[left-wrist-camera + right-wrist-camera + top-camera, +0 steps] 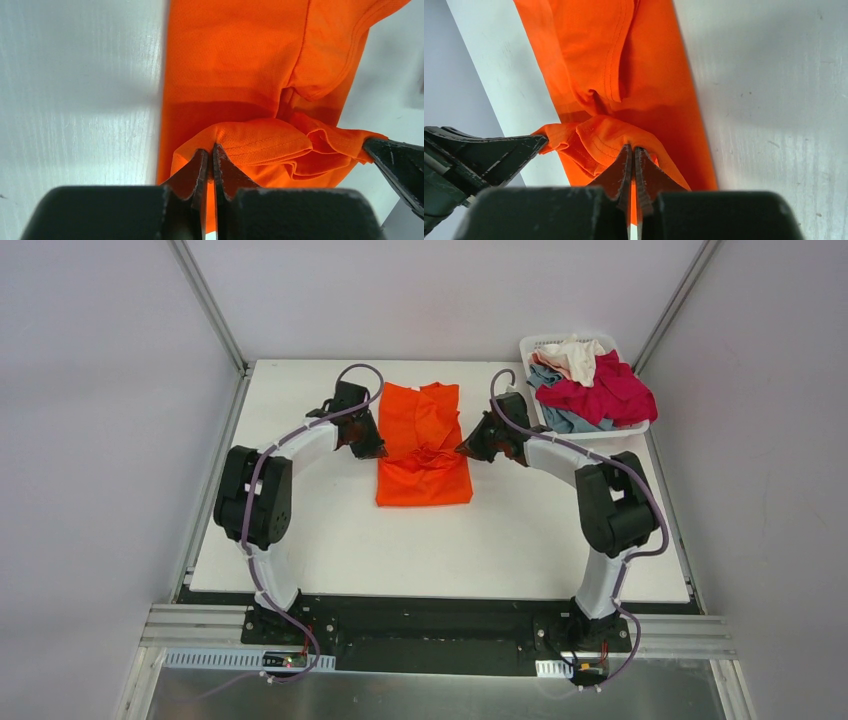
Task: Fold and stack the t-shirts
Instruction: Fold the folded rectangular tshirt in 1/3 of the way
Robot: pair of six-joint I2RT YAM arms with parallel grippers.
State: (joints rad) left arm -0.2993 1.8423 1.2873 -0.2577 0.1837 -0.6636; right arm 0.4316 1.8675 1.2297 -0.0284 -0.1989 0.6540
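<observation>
The orange t-shirt [423, 445] lies on the white table, narrow and lengthwise, partly folded. My left gripper [374, 450] is shut on its hem at the shirt's left edge; in the left wrist view the gripper [210, 148] pinches a raised fold of the orange shirt [240, 60]. My right gripper [466, 449] is shut on the hem at the right edge; in the right wrist view the gripper [632, 149] pinches the orange shirt [589, 55]. The hem is lifted and bunched across the shirt's middle between both grippers. Crimson [610, 390], grey-blue [562, 418] and cream [573, 355] shirts lie piled in the basket.
A white slotted basket [537, 342] stands at the table's back right corner, close behind my right arm. The table [500, 540] has bare surface in front of the orange shirt. Grey walls and frame posts enclose the table.
</observation>
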